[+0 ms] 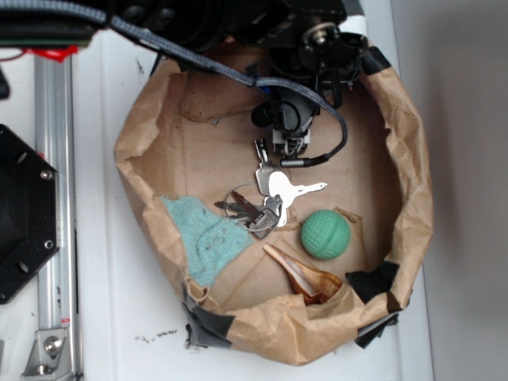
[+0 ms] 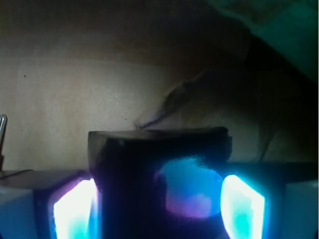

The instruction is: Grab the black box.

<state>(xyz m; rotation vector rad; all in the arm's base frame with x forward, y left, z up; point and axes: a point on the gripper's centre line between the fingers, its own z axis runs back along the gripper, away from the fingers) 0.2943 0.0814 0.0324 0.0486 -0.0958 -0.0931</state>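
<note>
Pincer [image 2: 159,199] closed on black box [image 2: 159,169], it looks like; wrist view is dim. Box sits at 12 o'clock in the paper bowl [image 1: 413,206], above the keys [image 1: 274,194]. Keep squeeze firm, lift straight.

My white desk [image 1: 119,317] carries a brown paper basket [image 1: 409,190] at center, black hexagonal plate [image 1: 24,214] at 9 o'clock.

A robotics lab bench. At nine o'clock an aluminium rail [image 1: 54,198] and black hexagonal plate [image 1: 24,214] sit on a white tabletop [image 1: 127,317].
</note>
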